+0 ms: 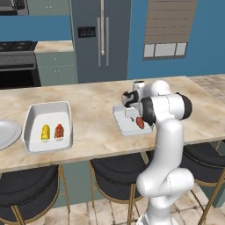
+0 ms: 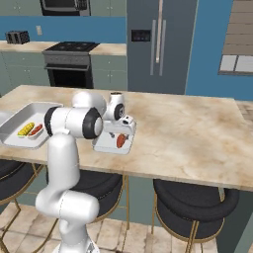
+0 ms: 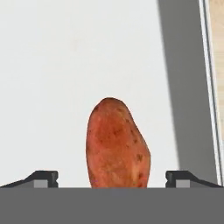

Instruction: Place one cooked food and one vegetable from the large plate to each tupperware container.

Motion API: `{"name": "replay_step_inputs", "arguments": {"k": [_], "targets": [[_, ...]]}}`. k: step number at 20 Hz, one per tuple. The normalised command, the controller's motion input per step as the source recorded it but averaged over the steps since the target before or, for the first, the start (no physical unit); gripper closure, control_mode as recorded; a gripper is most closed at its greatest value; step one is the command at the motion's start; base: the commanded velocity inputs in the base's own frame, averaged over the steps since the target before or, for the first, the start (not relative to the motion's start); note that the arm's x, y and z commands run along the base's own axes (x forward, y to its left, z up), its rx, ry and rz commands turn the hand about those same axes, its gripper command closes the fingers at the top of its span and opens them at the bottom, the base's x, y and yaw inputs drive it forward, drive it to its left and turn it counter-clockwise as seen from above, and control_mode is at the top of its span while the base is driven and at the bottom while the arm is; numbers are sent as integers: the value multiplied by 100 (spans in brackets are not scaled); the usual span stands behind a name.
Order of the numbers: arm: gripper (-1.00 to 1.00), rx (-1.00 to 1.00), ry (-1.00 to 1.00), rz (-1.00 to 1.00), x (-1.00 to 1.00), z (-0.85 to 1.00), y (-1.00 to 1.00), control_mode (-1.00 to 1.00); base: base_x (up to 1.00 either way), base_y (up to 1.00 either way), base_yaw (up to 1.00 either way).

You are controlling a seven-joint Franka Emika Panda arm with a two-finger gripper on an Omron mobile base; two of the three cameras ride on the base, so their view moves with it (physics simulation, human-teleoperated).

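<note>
Gripper (image 3: 112, 179) spread wide over smaller tupperware container (image 1: 125, 125); one sweet potato (image 3: 117, 144) lies in it, between fingertips (image 3: 43, 178). Larger tupperware container (image 1: 47, 127), left of smaller: two items. One large plate (image 1: 6, 134) left of the larger container.

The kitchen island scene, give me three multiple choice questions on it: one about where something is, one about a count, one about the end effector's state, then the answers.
1. Where does the reddish sweet potato lie?
A. in the smaller white tray
B. on the stove
C. on a stool

2. How many food items lie in the larger white tray?
A. none
B. two
C. five

3. How is the end effector?
A. shut on the sweet potato
B. open, fingertips apart on either side of it
C. shut on the tray's wall

Answers:
1 A, the hand view shows it on the tray's white floor.
2 B, a yellow corn cob and a reddish sausage lie side by side.
3 B, gaps show between each fingertip and the potato.
</note>
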Motion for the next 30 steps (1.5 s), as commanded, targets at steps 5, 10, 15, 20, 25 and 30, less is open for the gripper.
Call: {"name": "replay_step_inputs", "arguments": {"k": [5, 10, 15, 20, 25, 30], "targets": [[-100, 0, -2, 0, -61, 97, 5, -100, 0, 0, 0], [-100, 3, -7, 0, -100, 92, 1, -100, 0, 0, 0], [-100, 2, -25, 0, -100, 83, 8, -100, 0, 0, 0], [-100, 0, -10, 0, -100, 86, 28, -100, 0, 0, 0], [-100, 0, -1, 0, -100, 61, 33, -100, 0, 0, 0], [-100, 0, 0, 0, -100, 17, 10, -100, 0, 0, 0]]}}
